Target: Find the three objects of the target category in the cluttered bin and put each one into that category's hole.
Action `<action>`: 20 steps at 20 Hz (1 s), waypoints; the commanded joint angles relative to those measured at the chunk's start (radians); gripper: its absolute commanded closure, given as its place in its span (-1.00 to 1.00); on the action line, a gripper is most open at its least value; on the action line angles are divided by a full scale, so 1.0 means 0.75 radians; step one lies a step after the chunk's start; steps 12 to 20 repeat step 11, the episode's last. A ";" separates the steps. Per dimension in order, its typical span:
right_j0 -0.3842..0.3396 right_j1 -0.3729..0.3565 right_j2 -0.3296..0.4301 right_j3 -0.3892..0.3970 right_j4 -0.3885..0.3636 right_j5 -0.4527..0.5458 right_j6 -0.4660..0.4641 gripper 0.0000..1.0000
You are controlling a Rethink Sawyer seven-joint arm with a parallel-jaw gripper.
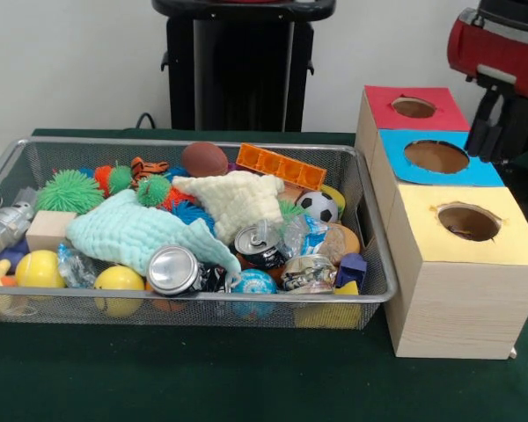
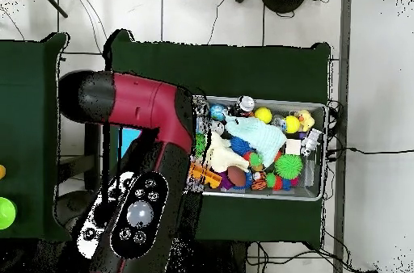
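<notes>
The wire-mesh bin [image 1: 202,297] stands on the green table, full of clutter. A mint-green knit cloth [image 1: 132,230] lies on top at the middle left. A cream knit cloth [image 1: 233,200] lies on top at the centre back. The polka-dot cloth is not in sight. The yellow-faced hole [image 1: 468,221] tops the nearest wooden box, right of the bin. My gripper [image 1: 497,123] hangs as a black shape at the right edge of the blue-faced box, under the red arm. In the overhead view the arm [image 2: 154,124] covers the boxes; the bin [image 2: 319,197], mint cloth [image 2: 257,131] and cream cloth [image 2: 220,157] show.
A blue-faced hole [image 1: 436,156] and a red-faced hole [image 1: 414,107] stand behind the yellow one. The bin also holds metal cans [image 1: 173,269], yellow balls [image 1: 40,268], a small football [image 1: 318,207], an orange brick [image 1: 280,165], a wooden block [image 1: 50,229] and spiky green balls [image 1: 69,191].
</notes>
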 commanded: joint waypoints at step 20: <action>-0.231 -0.074 0.246 0.234 -0.288 -0.344 -0.182 1.00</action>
